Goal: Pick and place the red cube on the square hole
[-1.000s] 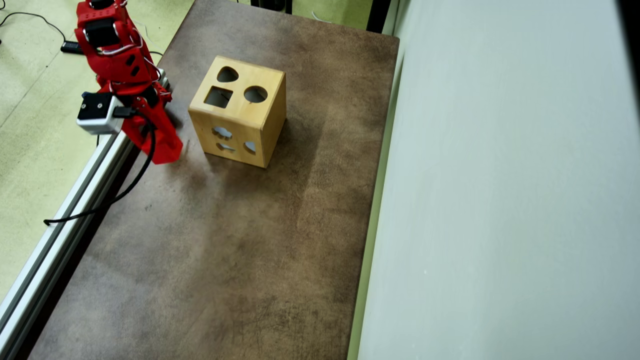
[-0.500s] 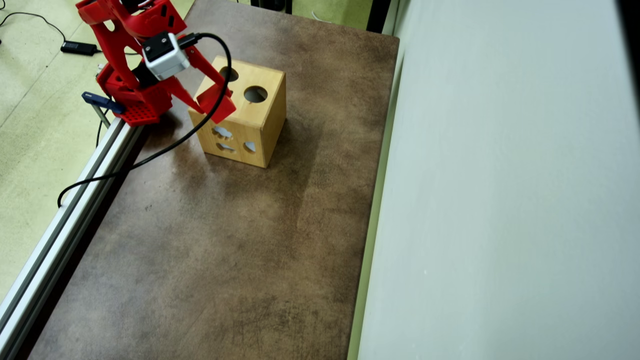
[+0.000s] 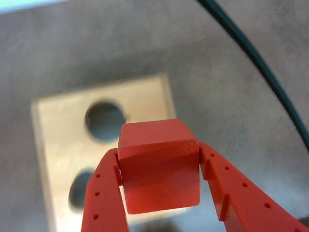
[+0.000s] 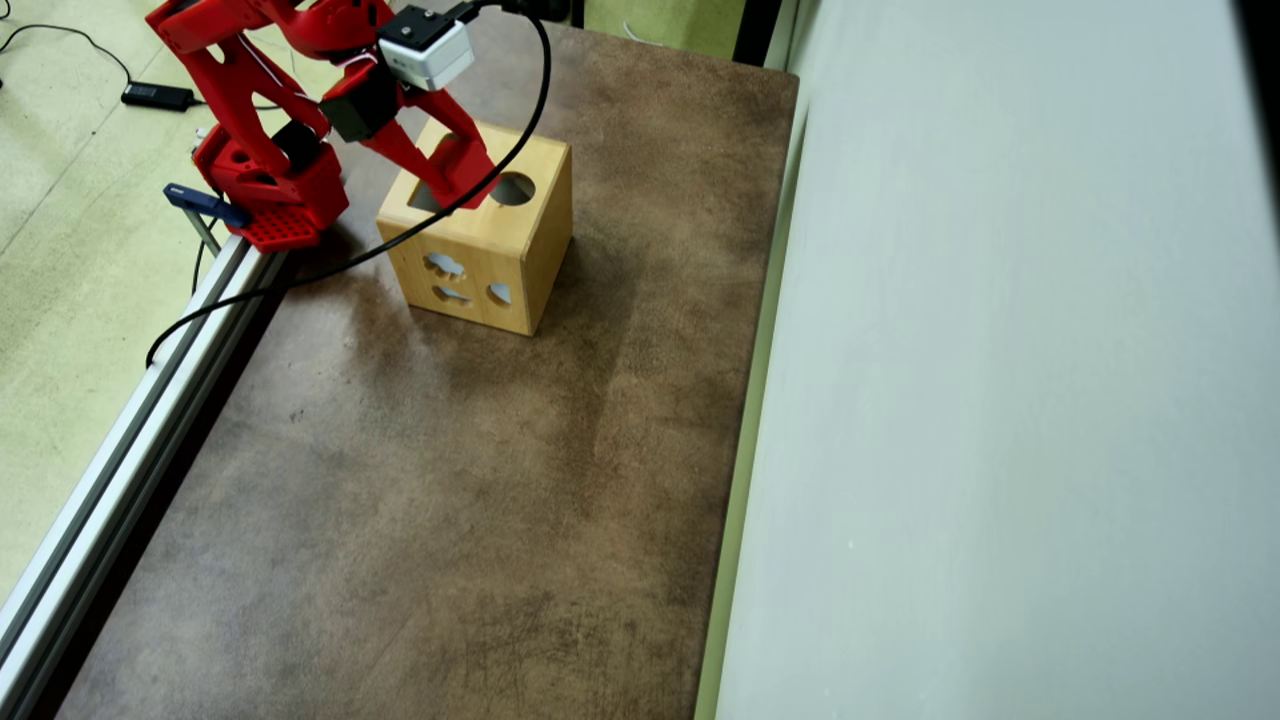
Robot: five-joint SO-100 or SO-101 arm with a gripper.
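End effector [image 3: 159, 193] clamped on red cube [image 3: 159, 164], cube held above wooden box [image 4: 500, 250] top. Square hole [image 4: 422, 197] mostly hidden under arm in overhead view, just left of cube; round hole [image 4: 513, 188] right of it. Cube needs shifting over square hole.

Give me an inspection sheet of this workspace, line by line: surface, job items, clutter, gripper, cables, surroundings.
Surface: brown mottled tabletop, bare apart from the box.
Job's things: red cube held above the wooden box; square hole mostly hidden under the arm in the overhead view; round hole open.
Clutter: nothing seen on the table.
Gripper: gripper shut on the red cube, fingers pressing two opposite faces.
Cables: black cable loops from the wrist camera across the box top and off the table's left edge.
Surroundings: aluminium rail along the left edge; pale wall on the right; green floor.
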